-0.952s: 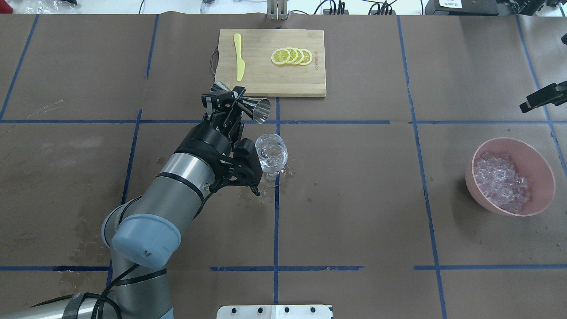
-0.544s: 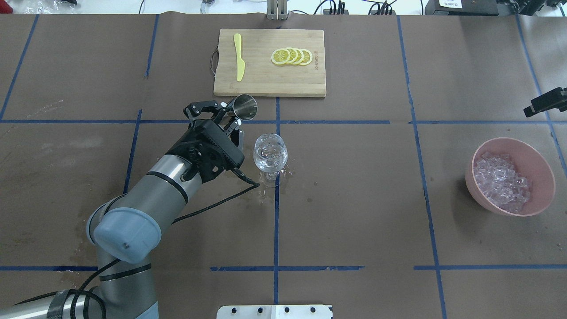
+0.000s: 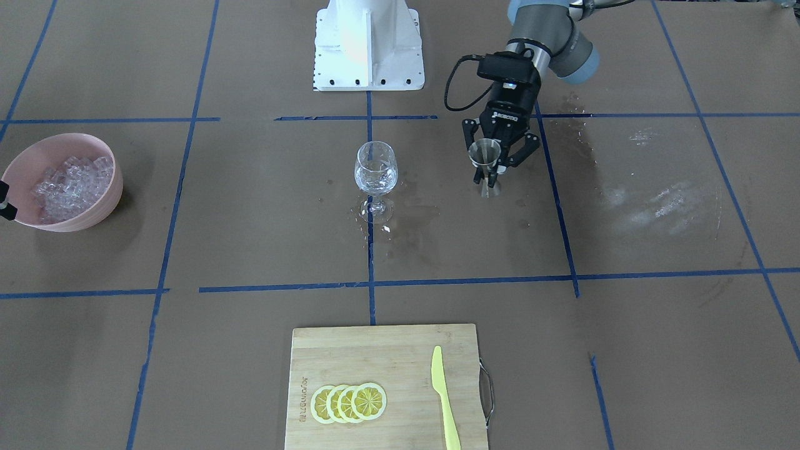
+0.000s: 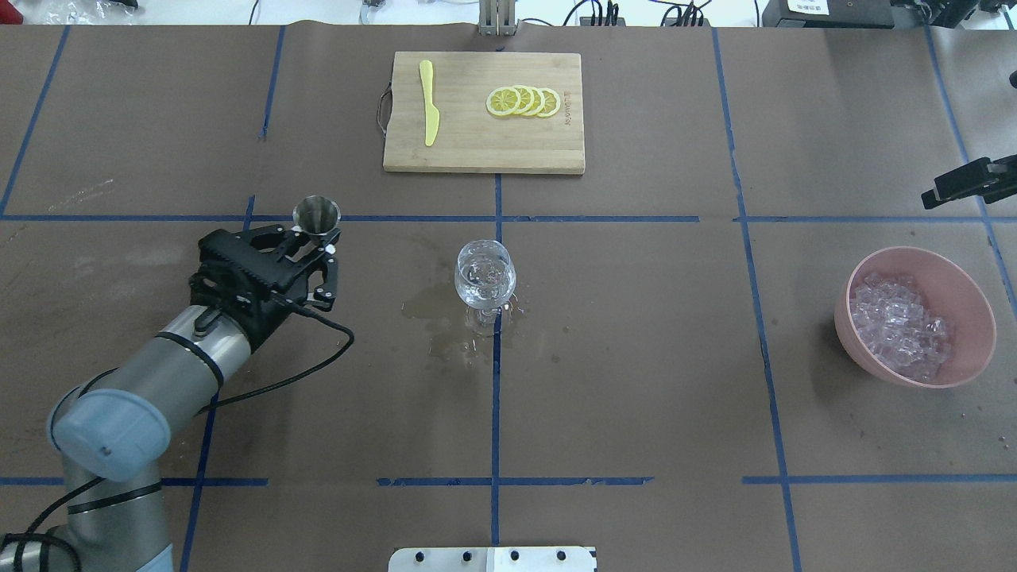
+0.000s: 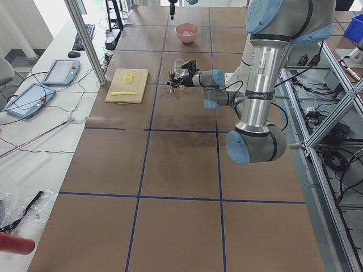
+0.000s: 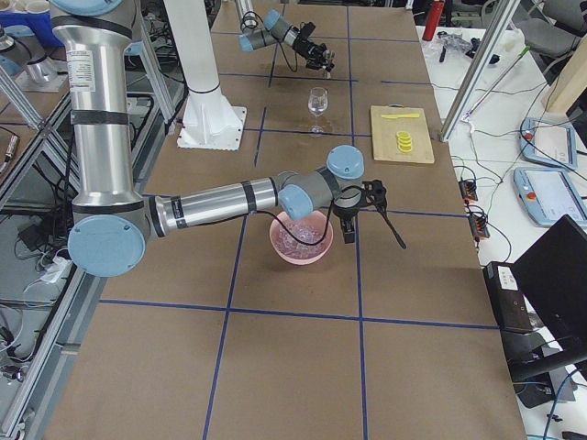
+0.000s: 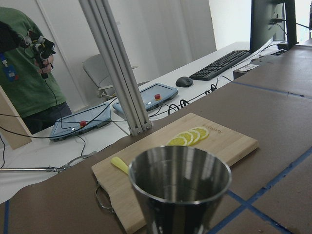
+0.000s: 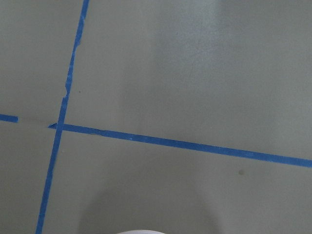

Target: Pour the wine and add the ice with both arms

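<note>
While the left pincer (image 4: pixel 311 237) grips the jigger (image 4: pixel 316 213) upright and well apart from the glass (image 4: pixel 485 274), the pour looks done and the ice (image 4: pixel 898 326) is not yet added.
A little clear wine (image 4: pixel 485 292) sits in the glass mid-counter (image 4: pixel 636 397), a spill (image 4: pixel 433 306) round its foot; the ice lies heaped in the bowl (image 4: pixel 976 314) on the robot's right. The left wrist view shows the jigger's inside, seemingly empty. The right side view shows the right pincer (image 6: pixel 351 220) just beside the bowl, a thin dark tool (image 6: pixel 394 231) jutting from it; wide or narrow, I cannot tell.
</note>
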